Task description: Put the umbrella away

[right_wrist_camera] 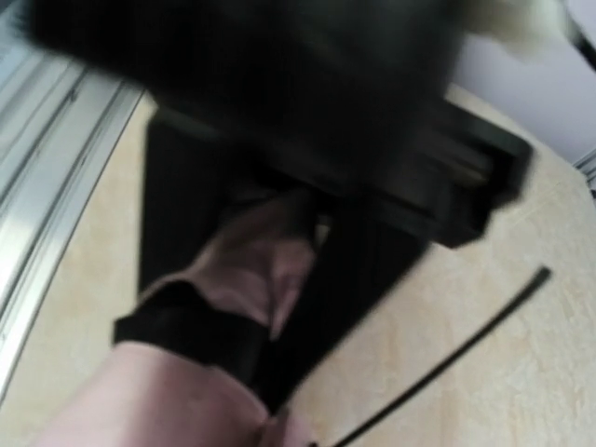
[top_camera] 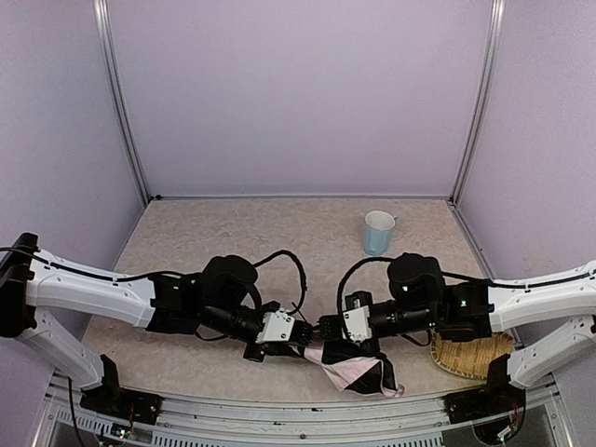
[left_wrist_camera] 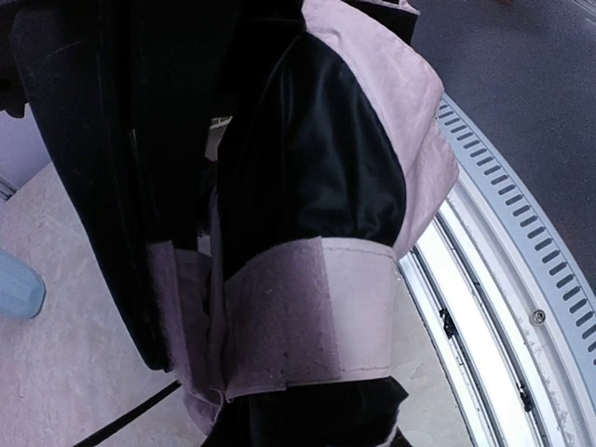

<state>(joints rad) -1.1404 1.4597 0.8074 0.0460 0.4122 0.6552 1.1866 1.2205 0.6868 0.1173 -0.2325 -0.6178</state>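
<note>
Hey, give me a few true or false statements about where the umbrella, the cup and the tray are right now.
1. The cup stands upright on the table. True.
2. The umbrella is spread fully open. False: it is folded, with its pink and black fabric bunched at the table's near edge.
3. The tray lies at the right, near the front edge. True.
4. The cup sits in the tray. False: it stands on the bare table, farther back and apart from the tray.
</note>
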